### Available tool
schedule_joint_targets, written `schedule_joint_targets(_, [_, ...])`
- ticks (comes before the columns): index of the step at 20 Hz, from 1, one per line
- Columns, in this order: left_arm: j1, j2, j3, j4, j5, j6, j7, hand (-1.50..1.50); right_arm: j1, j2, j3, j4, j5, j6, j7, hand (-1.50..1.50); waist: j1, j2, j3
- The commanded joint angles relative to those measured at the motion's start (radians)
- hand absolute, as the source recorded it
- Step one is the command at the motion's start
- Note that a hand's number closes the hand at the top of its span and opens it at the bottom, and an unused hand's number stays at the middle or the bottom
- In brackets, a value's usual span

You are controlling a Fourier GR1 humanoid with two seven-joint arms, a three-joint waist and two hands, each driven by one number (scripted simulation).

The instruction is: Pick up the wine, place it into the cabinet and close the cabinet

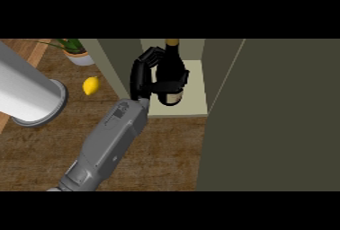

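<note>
The left hand (147, 78) curls round the wine (171, 72), bottle upright with its long axis vertical, base just above the cabinet (189, 110) shelf, inside the opening. The open door (272, 117) stands to its right.

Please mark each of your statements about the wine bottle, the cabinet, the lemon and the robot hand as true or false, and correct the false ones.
1. The robot hand is curled round the wine bottle. True.
2. The wine bottle lies flat on the wooden counter. False: it is held at the cabinet opening, over its pale shelf.
3. The cabinet door is closed. False: it stands open.
4. A lemon lies on the counter, to the view's left of the arm. True.
5. The potted plant stands inside the cabinet. False: it is outside, at the view's upper left.
</note>
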Motion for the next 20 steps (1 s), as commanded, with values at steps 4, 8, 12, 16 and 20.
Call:
schedule_joint_targets(4, [-0.103,-0.004,0.057,0.209,0.064,-0.023,-0.098,1.5,0.018,-0.018,-0.056,-0.038,-0.128,0.032,-0.011,-1.5,-0.017,0.007,0.0])
schedule_joint_targets(8, [-0.14,-0.004,0.047,0.26,0.02,0.016,-0.161,1.5,0.067,0.026,0.055,-0.059,-0.044,0.024,-0.019,-1.5,-0.015,0.005,0.0])
schedule_joint_targets(12, [-0.231,-0.004,0.073,0.309,0.031,0.038,-0.161,1.5,0.023,0.005,-0.015,-0.058,-0.084,0.015,-0.001,-1.5,-0.013,0.004,0.0])
schedule_joint_targets(16, [-0.227,-0.004,0.117,0.407,0.024,0.011,-0.26,1.5,0.083,0.009,0.003,-0.057,-0.085,0.051,-0.056,-1.5,-0.019,0.008,0.001])
schedule_joint_targets(20, [-0.29,0.017,0.15,0.463,0.025,-0.011,-0.243,1.5,0.057,0.009,-0.022,-0.057,-0.114,0.033,-0.024,-1.5,-0.023,0.01,0.0])
